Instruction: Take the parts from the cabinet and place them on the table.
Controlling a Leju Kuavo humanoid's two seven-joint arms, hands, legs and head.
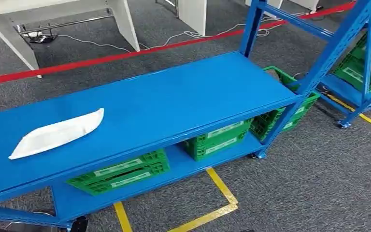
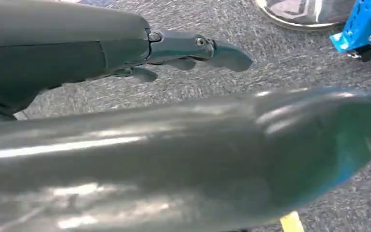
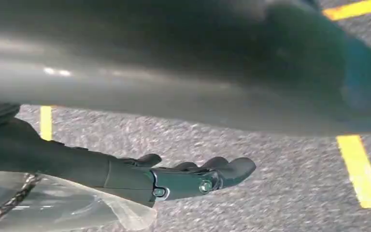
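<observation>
Warehouse-like workshop: blue steel racks (image 1: 140, 108), green crates (image 1: 220, 139), yellow floor tape (image 1: 222, 193)

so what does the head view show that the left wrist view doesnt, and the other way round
Head view alone: the white part lying on the blue shelf top, green crates on the lower shelf, a red barrier tape, white table legs.

Left wrist view alone: the left hand, hanging over the floor with its fingers out straight and nothing in it, and a shiny rounded object at the picture's edge.

Both: grey carpet, yellow floor tape, and blue rack frame.
</observation>
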